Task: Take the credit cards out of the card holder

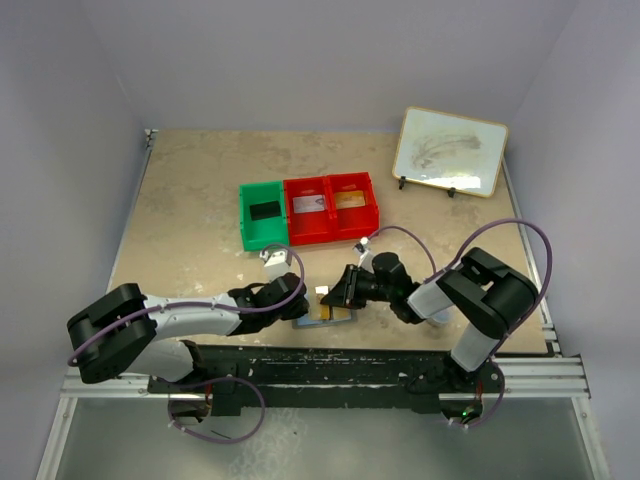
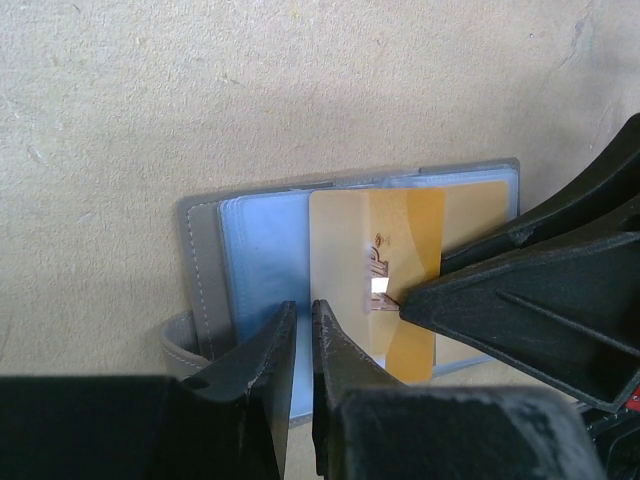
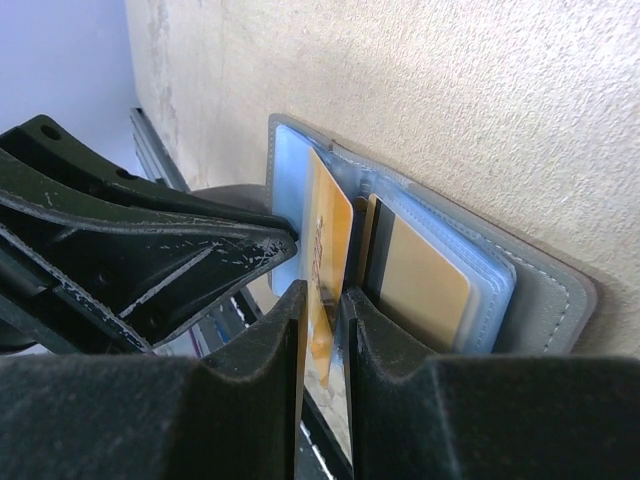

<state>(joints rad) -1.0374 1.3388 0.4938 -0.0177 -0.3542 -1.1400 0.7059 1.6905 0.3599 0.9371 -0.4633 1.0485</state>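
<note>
The card holder (image 1: 312, 322) is a grey stitched wallet with blue plastic sleeves, lying open near the table's front edge; it also shows in the left wrist view (image 2: 203, 255) and the right wrist view (image 3: 548, 300). My right gripper (image 1: 341, 293) (image 3: 322, 296) is part open around a gold credit card (image 3: 331, 225) (image 2: 376, 250) that stands partly out of a sleeve. Another gold card with a dark stripe (image 3: 420, 285) sits in a sleeve beside it. My left gripper (image 1: 300, 306) (image 2: 303, 306) is shut, its tips resting on the blue sleeves.
A green bin (image 1: 262, 215) with a dark item and two red bins (image 1: 331, 208), each with a card in it, stand behind the holder. A framed whiteboard (image 1: 450, 150) leans at the back right. The table's front rail is just below the holder.
</note>
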